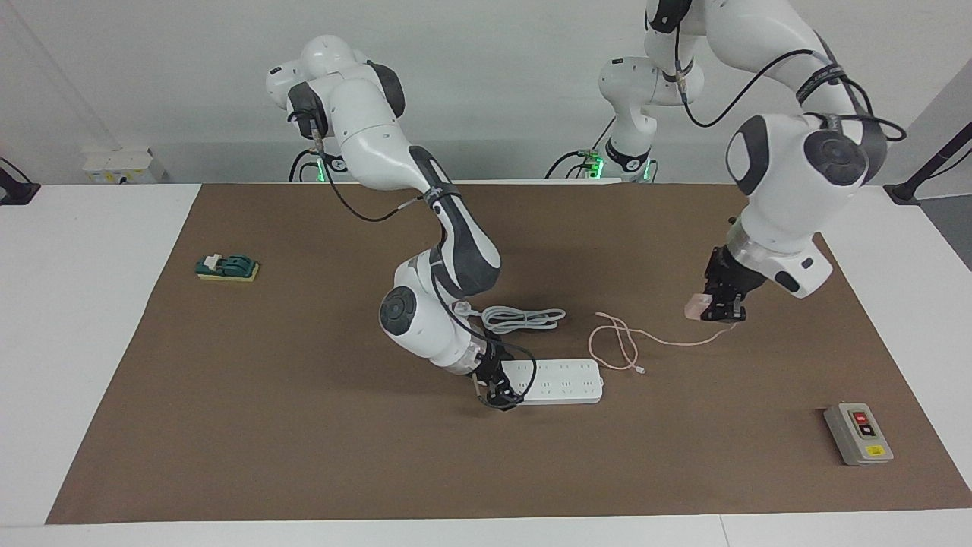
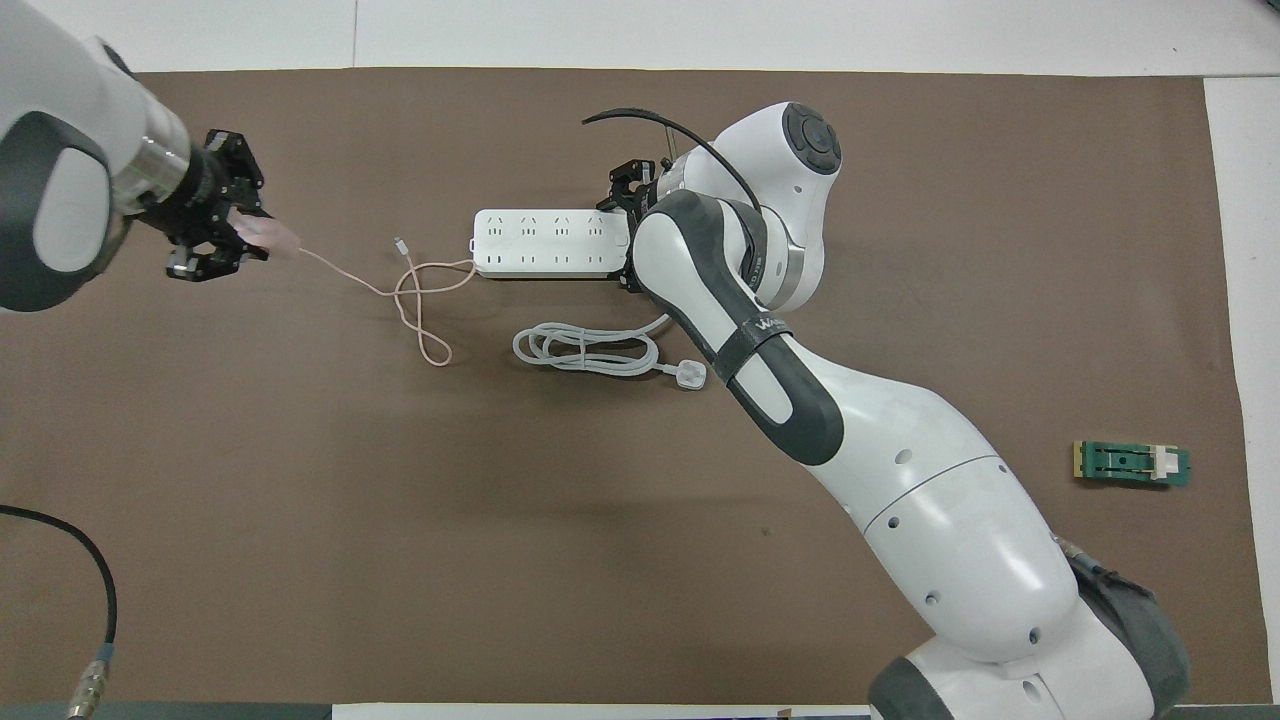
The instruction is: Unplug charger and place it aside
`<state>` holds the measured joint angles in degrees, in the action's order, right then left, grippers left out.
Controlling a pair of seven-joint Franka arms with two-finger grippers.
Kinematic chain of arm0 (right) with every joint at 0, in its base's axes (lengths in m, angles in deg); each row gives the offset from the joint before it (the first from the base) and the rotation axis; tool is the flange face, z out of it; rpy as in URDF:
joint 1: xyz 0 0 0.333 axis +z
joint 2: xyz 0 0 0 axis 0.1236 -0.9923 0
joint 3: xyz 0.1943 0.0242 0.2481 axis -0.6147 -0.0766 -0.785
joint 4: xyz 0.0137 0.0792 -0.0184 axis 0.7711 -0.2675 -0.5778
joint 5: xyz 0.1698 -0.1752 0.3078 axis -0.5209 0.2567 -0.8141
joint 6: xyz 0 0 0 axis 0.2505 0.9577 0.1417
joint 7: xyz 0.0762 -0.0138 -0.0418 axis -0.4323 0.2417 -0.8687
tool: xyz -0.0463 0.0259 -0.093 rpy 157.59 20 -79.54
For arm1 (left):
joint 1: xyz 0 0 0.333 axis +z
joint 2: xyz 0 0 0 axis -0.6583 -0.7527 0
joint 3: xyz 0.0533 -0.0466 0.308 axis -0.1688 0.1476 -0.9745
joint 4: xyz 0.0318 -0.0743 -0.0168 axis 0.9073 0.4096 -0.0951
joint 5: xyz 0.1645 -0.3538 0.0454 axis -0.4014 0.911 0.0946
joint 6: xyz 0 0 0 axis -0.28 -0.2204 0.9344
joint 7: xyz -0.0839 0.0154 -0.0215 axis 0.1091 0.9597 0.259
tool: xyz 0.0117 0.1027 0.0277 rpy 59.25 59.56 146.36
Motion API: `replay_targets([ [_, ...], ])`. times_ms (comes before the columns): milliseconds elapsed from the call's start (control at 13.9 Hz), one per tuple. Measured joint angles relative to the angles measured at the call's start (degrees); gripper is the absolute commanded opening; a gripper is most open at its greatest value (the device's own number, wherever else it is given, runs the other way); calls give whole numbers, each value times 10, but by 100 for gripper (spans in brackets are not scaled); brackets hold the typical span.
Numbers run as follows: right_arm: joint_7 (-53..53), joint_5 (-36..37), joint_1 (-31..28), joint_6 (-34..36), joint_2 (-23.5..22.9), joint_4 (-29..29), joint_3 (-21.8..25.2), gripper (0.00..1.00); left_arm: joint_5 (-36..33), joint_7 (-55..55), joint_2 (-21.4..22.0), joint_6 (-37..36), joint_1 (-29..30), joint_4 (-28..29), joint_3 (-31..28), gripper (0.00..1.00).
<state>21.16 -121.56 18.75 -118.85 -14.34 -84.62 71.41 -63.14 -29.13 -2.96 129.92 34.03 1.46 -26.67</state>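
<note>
One brown mat (image 1: 304,425), one long white power strip (image 1: 562,381), one small pink cube.
My left gripper (image 1: 717,308) is clamped on the charger (image 1: 695,307), raised over the mat toward my left arm's end, thin cable trailing; my right gripper (image 1: 495,391) pins the strip's end.

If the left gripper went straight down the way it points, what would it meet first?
Probably only the bare brown mat; the left gripper, holding the charger, hangs over it, with nothing else visible beneath.
</note>
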Motion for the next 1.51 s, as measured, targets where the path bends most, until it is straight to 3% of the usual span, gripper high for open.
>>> replay_targets([
  [72, 0, 0, 0, 0, 0, 0, 0, 100, 0, 53, 11, -21, 28, 1, 0, 0],
  [360, 0, 2, 0, -1, 0, 1, 0, 100, 3, 246, 35, -55, 145, 11, -1, 0],
  [647, 0, 2, -11, 40, 33, 4, 5, 100, 11, 284, 54, 4, 161, 79, 8, 0],
  [719, 0, 2, -17, 61, 47, 4, 7, 100, 11, 284, 61, 33, 155, 107, 12, 99],
  [791, 0, 6, -26, 100, 75, 3, 14, 100, 11, 284, 77, 64, 143, 151, 16, 100],
  [1079, -10, 64, -38, 214, 151, 4, 46, 100, 11, 324, 95, 65, 137, 162, 17, 100],
  [1367, -86, 123, -68, 306, 220, 3, 48, 100, 11, 417, 101, 50, 129, 124, 18, 100],
  [1511, -150, 155, -81, 341, 246, 2, 49, 100, 11, 495, 106, 2, 128, 87, 18, 100],
])
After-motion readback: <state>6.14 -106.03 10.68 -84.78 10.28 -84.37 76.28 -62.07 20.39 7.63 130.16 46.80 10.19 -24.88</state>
